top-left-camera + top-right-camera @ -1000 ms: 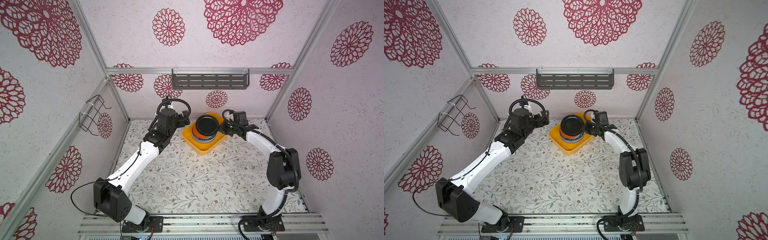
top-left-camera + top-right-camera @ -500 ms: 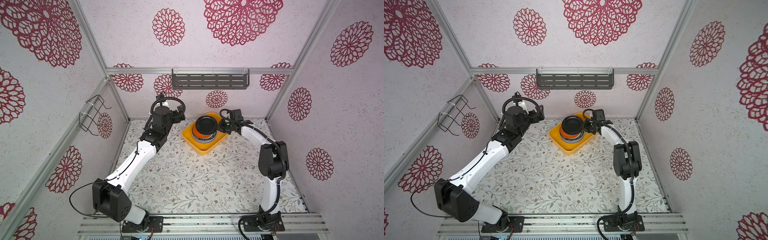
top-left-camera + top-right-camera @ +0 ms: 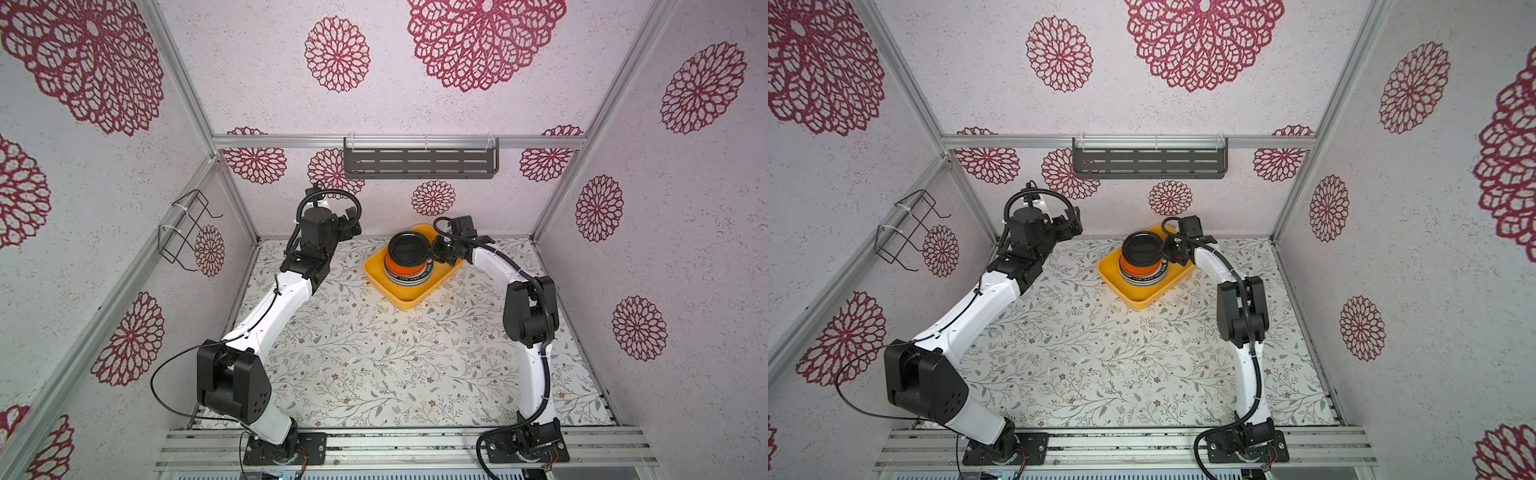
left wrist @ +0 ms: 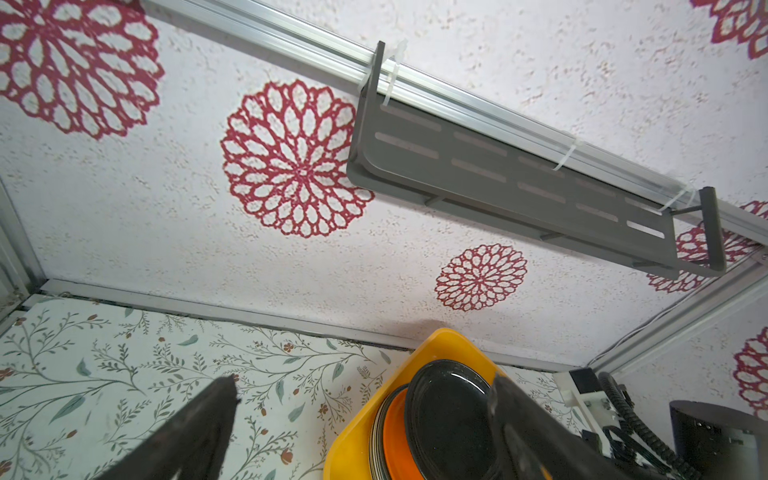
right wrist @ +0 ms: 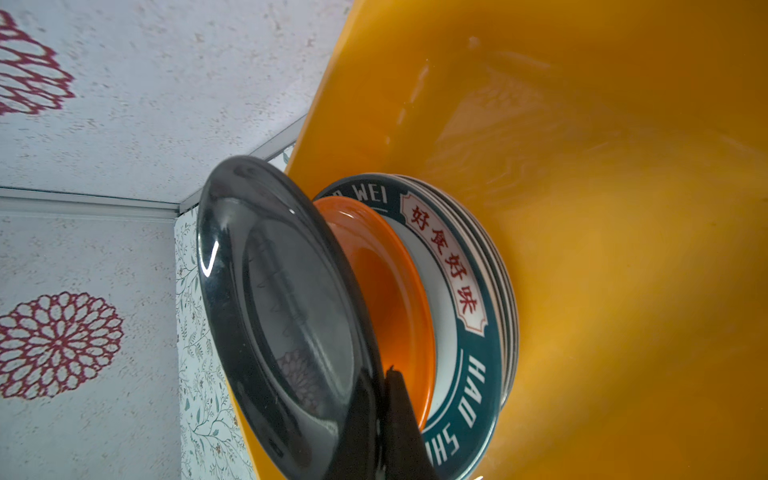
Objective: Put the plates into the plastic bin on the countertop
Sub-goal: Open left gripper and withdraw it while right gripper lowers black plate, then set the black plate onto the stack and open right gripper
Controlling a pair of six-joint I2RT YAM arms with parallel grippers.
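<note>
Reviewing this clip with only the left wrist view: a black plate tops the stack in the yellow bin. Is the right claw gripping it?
Observer: Yes. The right wrist view shows the right claw shut on the black plate at its rim, above the orange plate.
Reviewer: What lies under the orange one?
Observer: A white plate with a teal lettered rim, with more plates beneath it.
Reviewer: And the other arm?
Observer: In a top view the left claw hangs near the back wall, left of the yellow bin and apart from it.
</note>
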